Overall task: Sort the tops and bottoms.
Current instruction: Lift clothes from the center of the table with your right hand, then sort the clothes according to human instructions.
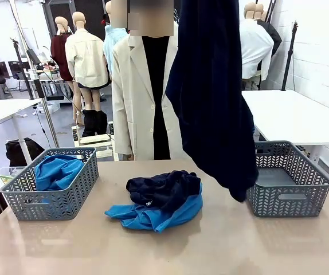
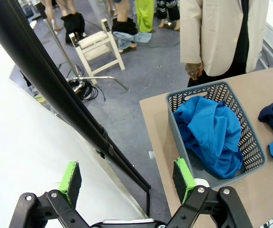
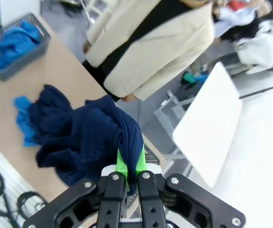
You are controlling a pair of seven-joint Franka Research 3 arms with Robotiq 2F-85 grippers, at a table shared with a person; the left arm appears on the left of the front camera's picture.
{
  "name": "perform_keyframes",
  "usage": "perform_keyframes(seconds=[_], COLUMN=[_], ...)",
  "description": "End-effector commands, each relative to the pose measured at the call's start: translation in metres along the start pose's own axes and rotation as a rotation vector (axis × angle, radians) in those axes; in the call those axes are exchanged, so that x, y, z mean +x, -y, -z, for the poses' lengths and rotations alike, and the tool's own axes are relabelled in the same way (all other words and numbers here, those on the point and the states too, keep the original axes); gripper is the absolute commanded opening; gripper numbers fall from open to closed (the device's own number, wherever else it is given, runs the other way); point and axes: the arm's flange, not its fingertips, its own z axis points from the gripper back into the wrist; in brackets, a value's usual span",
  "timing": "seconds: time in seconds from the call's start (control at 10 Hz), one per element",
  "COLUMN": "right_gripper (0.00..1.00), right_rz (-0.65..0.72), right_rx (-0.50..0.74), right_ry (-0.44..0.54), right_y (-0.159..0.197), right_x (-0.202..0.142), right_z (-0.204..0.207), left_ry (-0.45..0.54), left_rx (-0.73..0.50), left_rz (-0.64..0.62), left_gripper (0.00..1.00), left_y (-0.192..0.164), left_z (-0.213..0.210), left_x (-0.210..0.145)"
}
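From the front we see the navy bottom [image 1: 213, 97] hanging just beside the right basket [image 1: 290, 200], so it may drape over the rim; at the left wrist our left gripper [image 2: 127, 178] gapes empty; at the right wrist our right gripper [image 3: 127, 164] pinches a thin fold that could slip.

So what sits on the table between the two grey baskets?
In the front view, a pile: a dark navy bottom lying on a bright blue top, with bare tabletop either side of it.

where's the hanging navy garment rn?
Front view: the navy garment hangs in mid-air right of centre, its lower end just left of the right-hand grey basket; the right gripper is shut on it.
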Motion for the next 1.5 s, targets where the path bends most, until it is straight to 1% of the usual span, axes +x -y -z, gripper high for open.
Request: perform_keyframes(seconds=[0.0, 0.1, 0.2, 0.3, 1.4], right_gripper=[0.0, 0.0, 0.0, 0.0, 0.0], right_rz=[0.062, 0.087, 0.047, 0.047, 0.047], right_rx=[-0.062, -0.048, 0.008, -0.023, -0.023], right_ry=[0.008, 0.021, 0.026, 0.027, 0.027], right_y=[-0.009, -0.0085, -0.0113, -0.0074, -0.0074], right_x=[0.0003, -0.0001, -0.0013, -0.0018, -0.0018], right_z=[-0.0259, -0.0344, -0.0276, -0.0319, -0.0319], left_ry=[-0.018, -0.018, -0.018, -0.018, -0.018], left_rx=[-0.001, -0.001, -0.001, -0.001, -0.001], left_rz=[-0.008, -0.008, -0.008, -0.008, -0.008], left_gripper=[1.0, 1.0, 1.0, 1.0, 1.0], left_y=[-0.001, -0.001, -0.001, -0.001, -0.001], left_z=[-0.0004, -0.0004, -0.0004, -0.0004, -0.0004], left_x=[0.0017, 0.0017, 0.0017, 0.0017, 0.0017])
